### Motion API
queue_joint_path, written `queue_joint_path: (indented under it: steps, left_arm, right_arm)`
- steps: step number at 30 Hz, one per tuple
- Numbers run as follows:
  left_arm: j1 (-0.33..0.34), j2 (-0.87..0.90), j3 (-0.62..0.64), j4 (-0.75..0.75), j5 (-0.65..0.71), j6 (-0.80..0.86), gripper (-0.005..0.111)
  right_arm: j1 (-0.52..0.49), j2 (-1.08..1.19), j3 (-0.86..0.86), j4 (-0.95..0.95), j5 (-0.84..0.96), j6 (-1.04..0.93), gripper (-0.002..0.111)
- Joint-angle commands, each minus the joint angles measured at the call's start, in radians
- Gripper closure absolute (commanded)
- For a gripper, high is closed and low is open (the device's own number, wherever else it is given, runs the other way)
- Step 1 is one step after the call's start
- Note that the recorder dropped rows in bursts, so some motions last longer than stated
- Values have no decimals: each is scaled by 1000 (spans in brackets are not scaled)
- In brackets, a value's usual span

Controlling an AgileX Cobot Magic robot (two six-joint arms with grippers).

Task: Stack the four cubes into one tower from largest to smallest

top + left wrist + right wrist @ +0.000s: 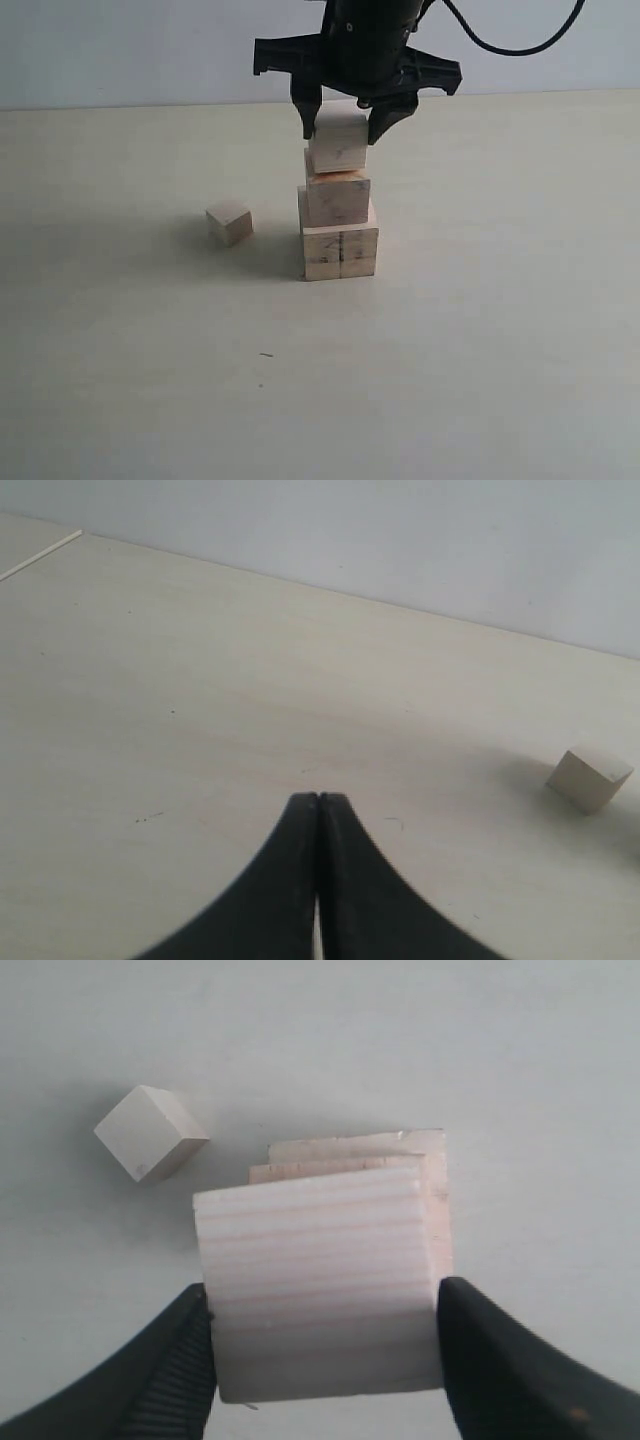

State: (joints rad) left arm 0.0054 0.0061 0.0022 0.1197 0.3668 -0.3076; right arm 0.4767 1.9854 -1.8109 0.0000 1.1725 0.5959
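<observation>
Three pale wooden cubes form a stepped tower mid-table. The largest cube (340, 250), with a dark vertical seam, is the base, and the second cube (337, 198) sits on it. The third cube (338, 143) rests on top, with my right gripper (345, 130) shut on its sides from above. In the right wrist view this third cube (320, 1290) fills the span of the right gripper (322, 1300), both fingers touching it. The smallest cube (229, 222) (150, 1132) (590, 778) lies alone left of the tower. My left gripper (318, 798) is shut on nothing, above bare table.
The pale table (500, 350) stretches around the tower, and a light wall rises behind it. The right arm's black body and cable hang above the tower. The left arm does not show in the exterior view.
</observation>
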Motion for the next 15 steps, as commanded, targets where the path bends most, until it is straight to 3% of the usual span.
queue_joint_path:
  steps: [1, 15]
  left_arm:
    - [-5, -6, -2, 2, -8, 2, 107]
    - [-5, -6, -2, 2, -8, 2, 107]
  right_arm:
    - [0, 0, 1, -6, -2, -7, 57]
    - [0, 6, 1, 0, 3, -9, 57]
